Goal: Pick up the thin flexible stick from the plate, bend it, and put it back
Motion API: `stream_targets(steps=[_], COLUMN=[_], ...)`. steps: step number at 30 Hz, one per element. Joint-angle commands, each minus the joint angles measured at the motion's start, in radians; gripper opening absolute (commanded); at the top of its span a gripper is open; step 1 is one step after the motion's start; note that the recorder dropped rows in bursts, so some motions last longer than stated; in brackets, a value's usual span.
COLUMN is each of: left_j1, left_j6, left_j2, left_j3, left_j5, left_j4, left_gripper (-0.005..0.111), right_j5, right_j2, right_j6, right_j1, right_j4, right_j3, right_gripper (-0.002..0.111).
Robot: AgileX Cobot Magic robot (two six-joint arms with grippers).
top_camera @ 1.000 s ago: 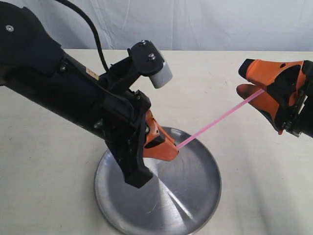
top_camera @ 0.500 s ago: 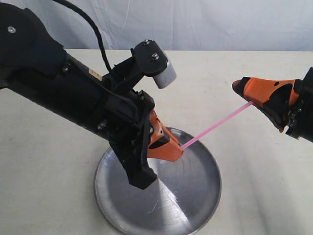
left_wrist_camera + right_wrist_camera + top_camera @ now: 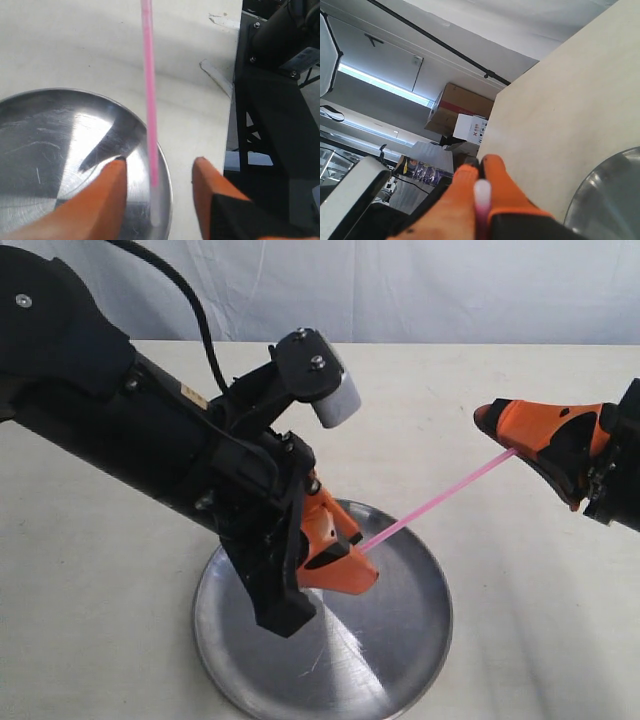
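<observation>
The thin pink stick hangs straight in the air, sloping from my right gripper down to my left gripper, above the silver plate. My right gripper is shut on its upper end, and the whitish tip pokes out between the orange fingers. Over the plate's far rim, my left gripper is open. In the left wrist view the stick's lower whitish end lies between the two fingers of the left gripper, touching neither, above the plate.
The plate rests on a cream table with a white cloth backdrop behind. My bulky left arm hides the plate's left part. A black frame stands past the table's edge.
My right gripper turned and sank a little, and the stick's upper end went with it. My left gripper shifted slightly down over the plate's rim.
</observation>
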Motion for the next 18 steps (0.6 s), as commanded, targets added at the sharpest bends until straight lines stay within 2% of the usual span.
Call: stream_targets(steps=[1, 3, 5, 6, 7, 9, 13, 18], left_j1=[-0.005, -0.005, -0.005, -0.005, -0.005, -0.005, -0.005, -0.005], left_j6=[0.0, 0.0, -0.015, -0.015, -0.015, -0.015, -0.015, 0.049], left_j2=[-0.007, -0.005, 0.006, 0.018, 0.022, 0.022, 0.022, 0.022], left_j3=[0.002, 0.002, 0.002, 0.002, 0.002, 0.002, 0.002, 0.002], left_j5=[-0.001, -0.024, -0.033, -0.029, -0.026, -0.019, -0.019, -0.025], left_j4=[-0.024, -0.024, -0.024, -0.022, -0.02, -0.007, -0.009, -0.119], left_gripper=[0.056, 0.056, 0.049, 0.036, 0.03, 0.001, 0.0, 0.0], right_j5=[-0.015, -0.042, -0.052, -0.054, -0.056, -0.071, -0.078, -0.078], right_j2=[0.002, 0.002, 0.002, 0.002, 0.002, 0.002, 0.002, 0.002], right_j6=[-0.007, -0.007, -0.007, -0.007, -0.007, -0.007, -0.009, -0.031], right_j1=[-0.003, -0.003, -0.003, -0.003, -0.003, -0.003, -0.003, -0.003], right_j4=[-0.003, -0.003, -0.003, -0.003, -0.003, -0.003, -0.016, -0.06], right_j3=[-0.007, -0.007, -0.007, -0.007, -0.007, -0.007, -0.007, -0.007], right_gripper=[0.0, 0.0, 0.0, 0.0, 0.0, 0.0, 0.0, 0.0])
